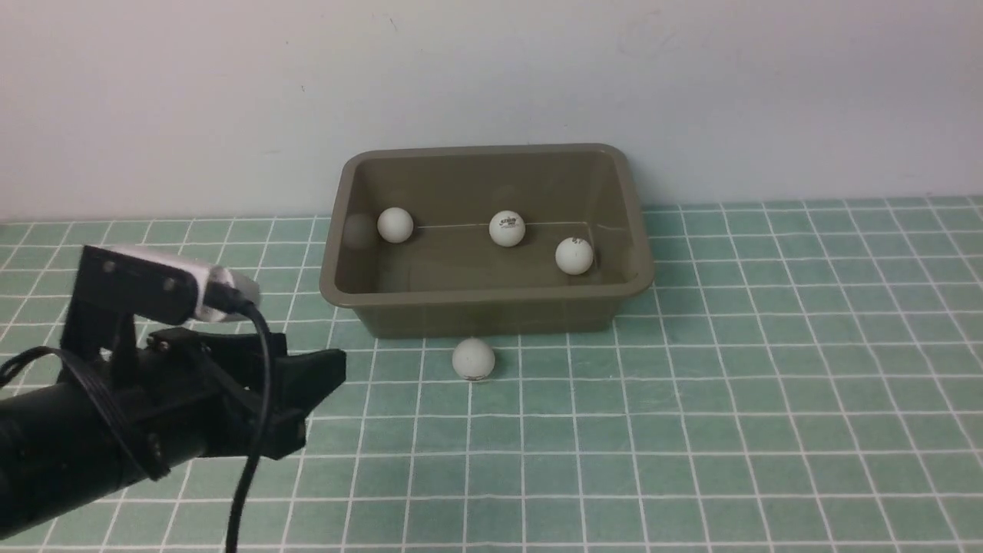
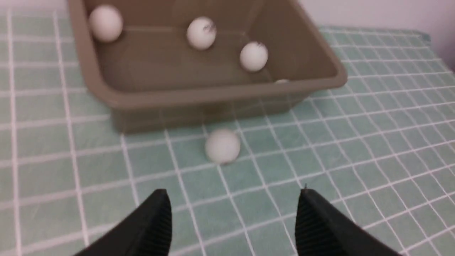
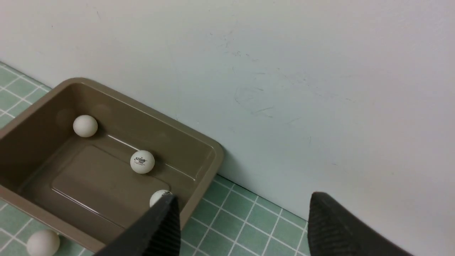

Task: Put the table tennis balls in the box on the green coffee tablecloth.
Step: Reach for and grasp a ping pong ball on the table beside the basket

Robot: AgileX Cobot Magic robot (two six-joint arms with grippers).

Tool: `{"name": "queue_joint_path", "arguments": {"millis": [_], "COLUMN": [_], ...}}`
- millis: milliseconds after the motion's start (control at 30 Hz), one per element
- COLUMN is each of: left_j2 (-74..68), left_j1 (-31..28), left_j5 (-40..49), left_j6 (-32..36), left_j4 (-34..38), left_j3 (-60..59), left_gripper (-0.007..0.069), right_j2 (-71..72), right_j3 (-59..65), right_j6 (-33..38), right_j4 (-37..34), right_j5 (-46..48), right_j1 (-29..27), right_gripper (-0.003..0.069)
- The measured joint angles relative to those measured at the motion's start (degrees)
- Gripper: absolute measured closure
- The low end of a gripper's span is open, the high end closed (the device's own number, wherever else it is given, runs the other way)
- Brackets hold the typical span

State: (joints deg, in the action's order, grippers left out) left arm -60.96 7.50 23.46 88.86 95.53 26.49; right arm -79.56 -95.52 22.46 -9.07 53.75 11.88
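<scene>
The olive-brown box [image 1: 491, 307] stands on the green coffee tablecloth [image 1: 768, 384] against the wall. Three table tennis balls [image 1: 507, 229] lie inside it, along the far side. In the left wrist view a white sliver [image 2: 282, 81] peeks over the box's near rim. One more ball [image 1: 473, 359] rests on the cloth just in front of the box. My left gripper [image 1: 322, 399] hovers low at the left, open and empty; in its wrist view the gripper [image 2: 233, 193] points at that loose ball [image 2: 222, 145]. My right gripper [image 3: 243, 199] is open and empty, high above the table.
A plain pale wall [image 1: 491, 77] rises directly behind the box. The gridded cloth stretches to the right and front of the box. The right arm does not show in the front view.
</scene>
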Motion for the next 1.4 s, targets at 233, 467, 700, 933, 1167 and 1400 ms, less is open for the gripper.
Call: {"name": "queue_joint_path", "arguments": {"millis": [233, 467, 700, 933, 1167, 1400], "left_j2": [-8.52, -12.11, -11.56, -11.56, -11.56, -14.17], "left_j1": [4.04, 4.38, 4.44, 4.49, 4.49, 4.49], "left_j5": [1.1, 2.59, 16.29, 22.64, 3.36, -3.44], "left_j6": [7.64, 5.84, -8.57, -28.61, -36.44, -21.07], "left_j4": [1.82, 1.88, -1.16, -23.92, -37.96, -24.52], "left_j3": [0.19, 0.25, 0.58, 0.58, 0.58, 0.58], "left_gripper": [0.0199, 0.0199, 0.0199, 0.0214, 0.0241, 0.0241], "right_j2": [0.0, 0.0, 0.0, 0.0, 0.0, 0.0], "right_j3": [0.0, 0.0, 0.0, 0.0, 0.0, 0.0], "right_j6": [0.0, 0.1, 0.67, 0.91, 0.91, 1.14], "right_j4": [-0.96, -0.96, -0.96, -0.96, -0.96, -0.96], "right_j5": [0.0, 0.0, 0.0, 0.0, 0.0, 0.0], "right_j1": [0.0, 0.0, 0.0, 0.0, 0.0, 0.0], "right_gripper": [0.0214, 0.0214, 0.0214, 0.0214, 0.0214, 0.0214]}}
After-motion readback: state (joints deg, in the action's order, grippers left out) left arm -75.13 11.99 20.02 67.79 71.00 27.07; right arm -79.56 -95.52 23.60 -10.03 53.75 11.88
